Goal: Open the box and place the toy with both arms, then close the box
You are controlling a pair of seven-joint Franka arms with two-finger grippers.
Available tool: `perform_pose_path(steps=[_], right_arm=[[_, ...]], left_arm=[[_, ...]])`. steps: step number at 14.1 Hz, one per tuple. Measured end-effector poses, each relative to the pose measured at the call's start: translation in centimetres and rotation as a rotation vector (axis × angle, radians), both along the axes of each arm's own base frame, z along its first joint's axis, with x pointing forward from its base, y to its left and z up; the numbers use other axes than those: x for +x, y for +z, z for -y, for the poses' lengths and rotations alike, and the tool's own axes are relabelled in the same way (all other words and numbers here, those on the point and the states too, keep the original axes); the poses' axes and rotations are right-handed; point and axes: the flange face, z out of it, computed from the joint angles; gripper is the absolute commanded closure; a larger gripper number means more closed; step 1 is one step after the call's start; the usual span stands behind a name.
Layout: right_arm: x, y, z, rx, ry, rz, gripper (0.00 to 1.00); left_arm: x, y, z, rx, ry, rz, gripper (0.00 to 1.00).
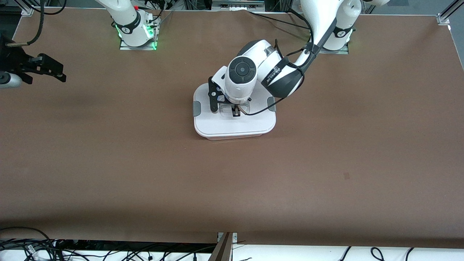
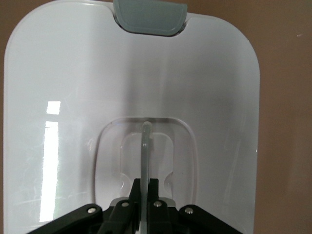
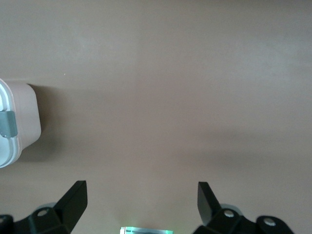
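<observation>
The box [image 1: 235, 125] stands mid-table with its white lid [image 2: 73, 97] on and a grey clip [image 1: 197, 108] at each side. My left gripper [image 1: 236, 112] is down on the lid's centre, shut on the thin upright handle [image 2: 145, 146] in the recess; the left wrist view shows the gripper [image 2: 146, 187] with both jaws pressed against the handle. My right gripper [image 1: 59, 73] is open and empty, held over bare table at the right arm's end, and is moving. The right wrist view shows that gripper [image 3: 142, 195] with the box's corner [image 3: 22, 112] at the edge. The toy is out of view.
The brown table [image 1: 326, 163] spreads wide around the box. Cables lie past the table's edge nearest the front camera [image 1: 36, 246]. One clip [image 2: 150, 17] shows at the lid's rim in the left wrist view.
</observation>
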Motion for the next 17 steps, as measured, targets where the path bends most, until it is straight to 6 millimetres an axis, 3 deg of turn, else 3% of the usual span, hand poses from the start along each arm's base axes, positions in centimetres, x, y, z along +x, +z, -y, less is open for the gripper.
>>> perform_pose_path(steps=[3, 6, 17], right_arm=[[-0.3, -1.8, 0.9, 0.000, -0.016, -0.035, 0.00], [0.4, -2.9, 1.1, -0.002, -0.021, -0.042, 0.00], [1.8, -4.1, 2.2, -0.007, -0.042, -0.038, 0.00]], left_arm=[[-1.3, -0.5, 1.0, 0.021, -0.004, 0.014, 1.00], [-1.4, -0.3, 1.1, 0.027, -0.003, 0.034, 1.00], [-0.8, -0.4, 0.6, 0.032, 0.031, 0.041, 1.00]])
